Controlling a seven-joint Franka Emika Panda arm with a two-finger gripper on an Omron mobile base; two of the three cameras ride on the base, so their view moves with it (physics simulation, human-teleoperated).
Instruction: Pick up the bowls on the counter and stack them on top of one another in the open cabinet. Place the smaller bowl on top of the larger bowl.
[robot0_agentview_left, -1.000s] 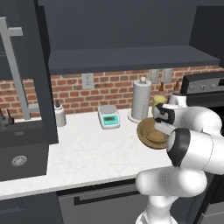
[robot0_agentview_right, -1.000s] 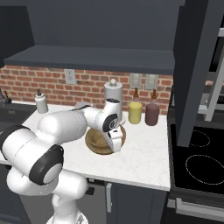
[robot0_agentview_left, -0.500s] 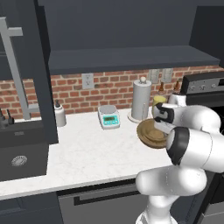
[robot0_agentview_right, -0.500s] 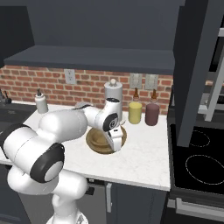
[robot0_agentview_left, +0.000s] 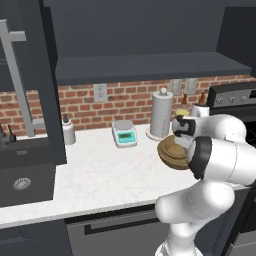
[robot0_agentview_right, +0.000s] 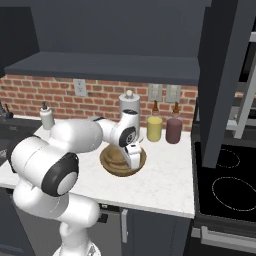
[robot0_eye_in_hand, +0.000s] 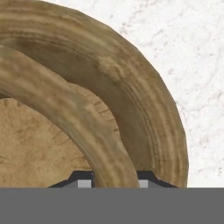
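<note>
Claw (robot0_eye_in_hand: 116, 181) pinching smaller bowl (robot0_eye_in_hand: 65, 109) rim; bowl upright, mouth up, nested in larger bowl (robot0_agentview_right: 122, 162), frame center, on counter (robot0_agentview_right: 165, 185).

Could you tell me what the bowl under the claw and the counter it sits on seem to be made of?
The bowl looks like turned wood with a matte finish: brown, streaked grain and a lighter tan inside bottom. The counter looks like polished marble or an imitation: white with faint grey veining.

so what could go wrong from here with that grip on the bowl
The gripper pinches only the rim of the smaller bowl, which sits over the larger bowl on the counter. Such a thin edge hold could let it tilt or slip when lifted. The yellow jar and paper towel roll stand close, so a wide swing might hit them.
</note>
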